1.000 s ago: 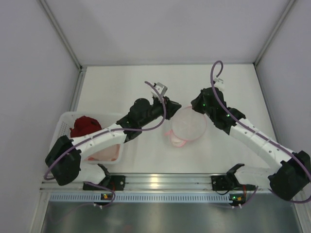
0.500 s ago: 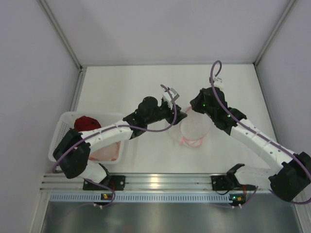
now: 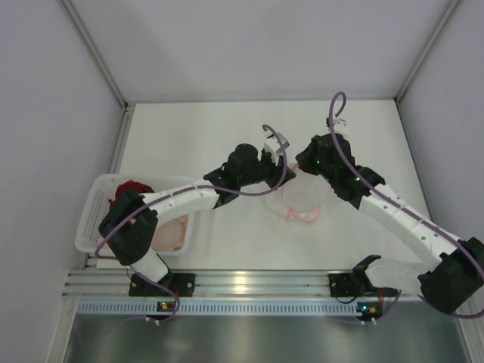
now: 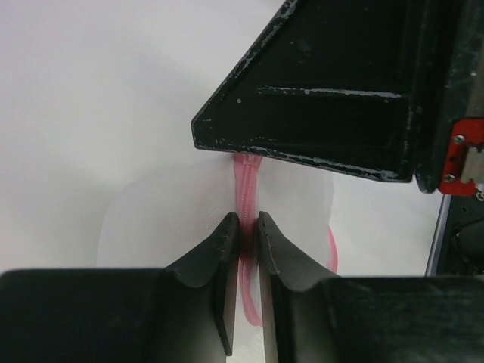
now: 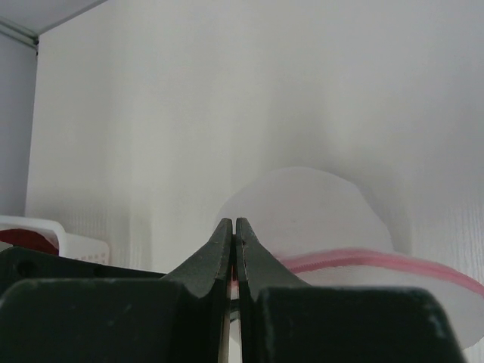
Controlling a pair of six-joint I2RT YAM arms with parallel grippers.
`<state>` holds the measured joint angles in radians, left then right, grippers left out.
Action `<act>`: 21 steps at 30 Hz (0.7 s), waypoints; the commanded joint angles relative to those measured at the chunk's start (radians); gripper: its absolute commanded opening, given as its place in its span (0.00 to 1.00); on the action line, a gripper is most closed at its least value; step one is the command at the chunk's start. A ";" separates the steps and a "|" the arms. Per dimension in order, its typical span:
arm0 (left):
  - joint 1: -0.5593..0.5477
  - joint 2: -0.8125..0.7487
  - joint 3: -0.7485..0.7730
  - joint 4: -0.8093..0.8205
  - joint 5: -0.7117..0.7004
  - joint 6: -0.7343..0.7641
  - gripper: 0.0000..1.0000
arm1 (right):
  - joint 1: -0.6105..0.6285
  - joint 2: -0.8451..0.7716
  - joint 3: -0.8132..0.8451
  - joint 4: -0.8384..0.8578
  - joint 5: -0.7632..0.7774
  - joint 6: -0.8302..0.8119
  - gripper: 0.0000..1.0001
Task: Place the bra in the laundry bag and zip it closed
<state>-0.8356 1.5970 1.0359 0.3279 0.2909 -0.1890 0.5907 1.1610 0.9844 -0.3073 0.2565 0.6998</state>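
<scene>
The white perforated basket [image 3: 89, 219] sits well left of the laundry bag [image 3: 304, 197], with the dark red bra [image 3: 174, 233] lying inside it. At the bag's far-left edge, the left gripper [image 4: 246, 225] is nearly closed, pinching the pink zip rim. Just beside it, the right gripper [image 5: 234, 227], fingers pressed together, nips the same rim.

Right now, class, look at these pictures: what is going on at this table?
Two robot arms meet over the round white mesh laundry bag mid-table. The left tool pinches its pink zip rim; the right tool is shut at the rim's edge, though any grip there is unclear. The white perforated plastic basket on the left holds a dark red bra and some pale pink fabric. Whether the bag is filled cannot be told.
</scene>
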 commanded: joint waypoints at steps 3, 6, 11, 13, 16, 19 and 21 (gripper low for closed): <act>0.004 0.008 0.038 0.031 -0.042 -0.058 0.04 | -0.005 -0.006 0.060 0.007 0.029 -0.009 0.00; 0.004 -0.041 -0.009 0.083 -0.109 -0.081 0.00 | -0.008 0.008 0.074 -0.033 0.076 -0.028 0.00; 0.006 -0.164 -0.095 0.146 -0.156 -0.110 0.00 | -0.034 0.009 0.047 -0.047 0.092 -0.031 0.00; 0.007 -0.192 -0.118 0.146 -0.139 -0.109 0.00 | -0.051 0.006 0.028 -0.047 0.090 -0.033 0.00; 0.007 -0.236 -0.152 0.146 -0.099 -0.106 0.00 | -0.069 0.003 0.008 -0.044 0.090 -0.037 0.00; 0.007 -0.273 -0.183 0.148 -0.111 -0.115 0.00 | -0.078 -0.001 -0.015 -0.035 0.090 -0.034 0.00; 0.007 -0.298 -0.201 0.148 -0.147 -0.116 0.00 | -0.081 -0.004 -0.029 -0.033 0.090 -0.025 0.00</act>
<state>-0.8368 1.3830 0.8574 0.3985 0.1810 -0.2939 0.5537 1.1698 0.9844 -0.3210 0.2386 0.7048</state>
